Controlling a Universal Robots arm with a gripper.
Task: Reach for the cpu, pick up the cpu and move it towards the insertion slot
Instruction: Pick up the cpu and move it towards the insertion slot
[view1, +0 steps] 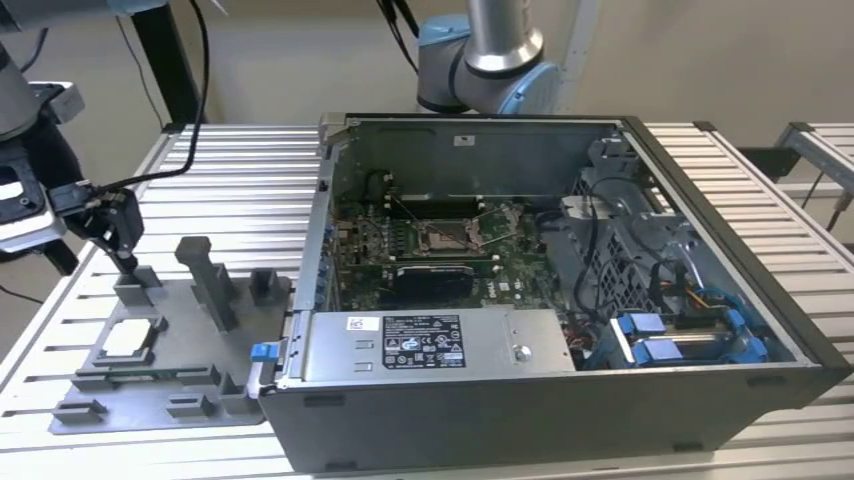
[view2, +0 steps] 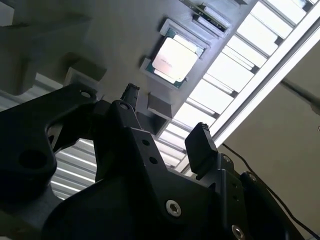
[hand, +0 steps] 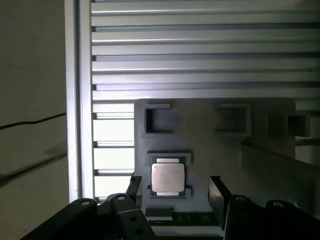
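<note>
The cpu (view1: 124, 338) lies flat, pale face up, in a square pocket of the grey fixture plate (view1: 160, 400) on the exterior view's left. It also shows in both wrist views (hand: 168, 178) (view2: 175, 59). My gripper (view1: 124, 258) hangs above the plate, a little behind the cpu, near a short grey block. Its black fingers (hand: 216, 195) stand wide apart with nothing between them, and the gripper (hand: 175, 196) (view2: 167, 122) is clear of the chip. The insertion slot (view1: 447, 236), a silver-framed socket on the green board, sits inside the open computer case.
The open computer case (view1: 561, 400) stands to the right of the plate, with a power supply (view1: 427, 345) and blue-clipped cables (view1: 667, 340) inside. Upright grey blocks (view1: 207, 280) rise from the fixture plate between cpu and case. A ribbed metal table (view1: 240, 190) carries everything.
</note>
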